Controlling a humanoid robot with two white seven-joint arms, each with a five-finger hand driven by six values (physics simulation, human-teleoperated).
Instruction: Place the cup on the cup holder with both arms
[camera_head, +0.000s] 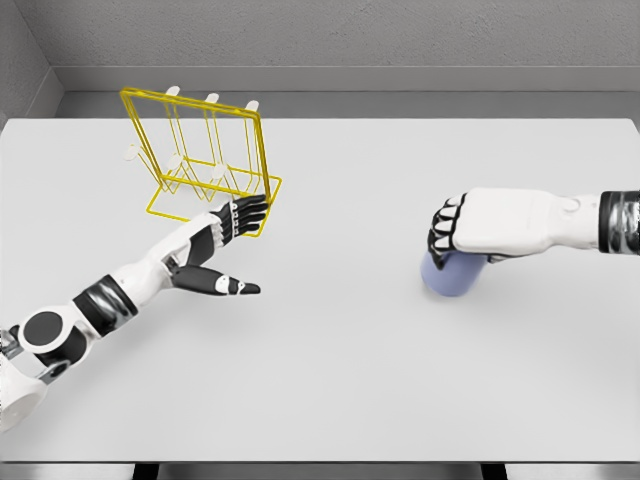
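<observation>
table (330, 370): white, fills most of the frame, grey wall behind along the top
cup holder (205, 160): yellow wire rack, upper left of frame, stands on the table, leaning frame with white-tipped pegs along top and lower down, nothing hung on it
left arm (110, 295): white with black joints, enters lower left, reaches up toward the rack's base
right arm (590, 222): enters from right edge at mid height, forearm level
right robot hand (465, 232): palm down, fingers curled over the cup's top, gripping it
left robot hand (228, 240): fingers stretched out and spread, tips at the near right corner of the rack base, thumb sticking out lower right, holds nothing
cup (452, 274): pale blue-lilac, right of centre, under the right robot hand, bottom appears to sit on the table, well apart from the rack
</observation>
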